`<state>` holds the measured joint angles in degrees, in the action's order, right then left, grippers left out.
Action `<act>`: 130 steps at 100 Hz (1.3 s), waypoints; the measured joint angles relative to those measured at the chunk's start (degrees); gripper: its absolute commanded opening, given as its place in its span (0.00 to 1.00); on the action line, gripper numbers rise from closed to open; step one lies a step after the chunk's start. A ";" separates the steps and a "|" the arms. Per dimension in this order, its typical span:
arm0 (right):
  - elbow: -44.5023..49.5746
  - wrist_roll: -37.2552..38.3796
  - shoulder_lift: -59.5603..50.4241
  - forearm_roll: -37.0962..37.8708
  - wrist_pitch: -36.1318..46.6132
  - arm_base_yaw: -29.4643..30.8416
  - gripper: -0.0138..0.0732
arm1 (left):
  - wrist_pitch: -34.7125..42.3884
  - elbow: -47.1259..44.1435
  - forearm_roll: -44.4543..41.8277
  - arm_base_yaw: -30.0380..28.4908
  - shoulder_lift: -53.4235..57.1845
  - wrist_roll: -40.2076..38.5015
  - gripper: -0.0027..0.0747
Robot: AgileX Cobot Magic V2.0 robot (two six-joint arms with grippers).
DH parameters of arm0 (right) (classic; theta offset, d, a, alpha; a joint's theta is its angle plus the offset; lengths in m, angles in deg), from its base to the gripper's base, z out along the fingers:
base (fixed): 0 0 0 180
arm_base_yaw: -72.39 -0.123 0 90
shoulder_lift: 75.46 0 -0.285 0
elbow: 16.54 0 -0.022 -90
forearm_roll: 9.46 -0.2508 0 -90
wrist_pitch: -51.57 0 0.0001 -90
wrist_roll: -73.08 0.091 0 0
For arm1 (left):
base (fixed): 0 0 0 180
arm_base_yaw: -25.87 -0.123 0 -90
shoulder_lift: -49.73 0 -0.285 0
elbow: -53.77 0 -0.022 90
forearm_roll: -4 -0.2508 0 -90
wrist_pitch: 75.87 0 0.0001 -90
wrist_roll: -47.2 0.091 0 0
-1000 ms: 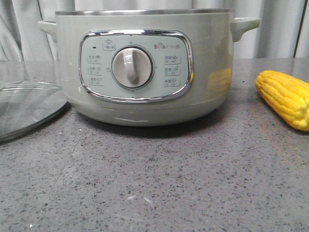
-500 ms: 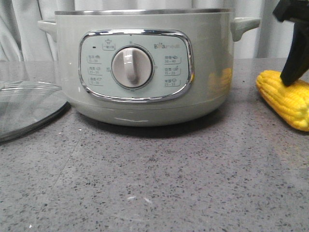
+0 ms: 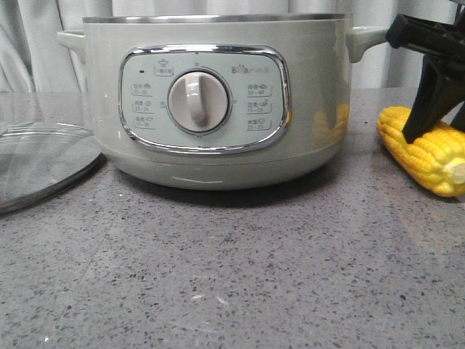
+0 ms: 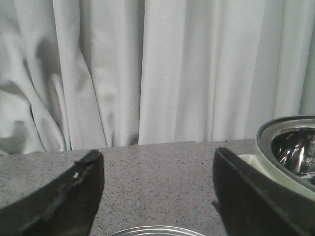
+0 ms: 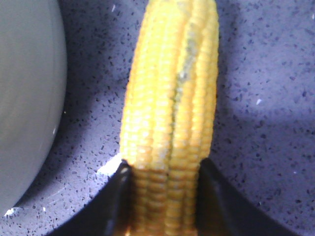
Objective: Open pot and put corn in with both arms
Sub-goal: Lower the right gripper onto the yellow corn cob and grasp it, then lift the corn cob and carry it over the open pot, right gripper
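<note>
Setting: pale curtain (image 4: 147,73) behind a dark speckled bench (image 3: 232,276); I'm watching through three feeds.

Pot: the pot (image 3: 211,102) sits mid-bench, already open, steel rim bare. The glass lid (image 3: 43,163) lies flat on the bench to its left, apart from it.

Corn: the corn (image 3: 425,149) lies on the bench to the right of the pot, near it but not touching.

Change: a second ago nothing was over the corn; half a second ago the right arm had dropped in from above. Now the corn has shifted slightly toward the pot and turned, its cut end showing. I read that as the grasp being made, so the lift into the pot should be next.

Right arm pose: the right end effector (image 5: 165,196) reaches down steeply from the upper right. In its wrist feed, one finger (image 5: 120,196) sits tight against each flank of the cob; I judge it clamped on the corn.

Left arm pose: the left end effector (image 4: 157,187) hangs with fingers spread wide, holding nothing, above the lid's rim, the pot's rim at one side.
</note>
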<state>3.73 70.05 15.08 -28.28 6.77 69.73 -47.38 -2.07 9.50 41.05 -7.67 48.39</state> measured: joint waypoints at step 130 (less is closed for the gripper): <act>-9.02 0.31 -18.94 2.29 -5.93 -0.29 0.08 | -0.10 0.00 0.00 0.00 0.00 0.00 0.60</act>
<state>-5.29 70.36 -3.86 -25.98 0.83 69.44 -47.47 -2.07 9.50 41.05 -7.67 48.39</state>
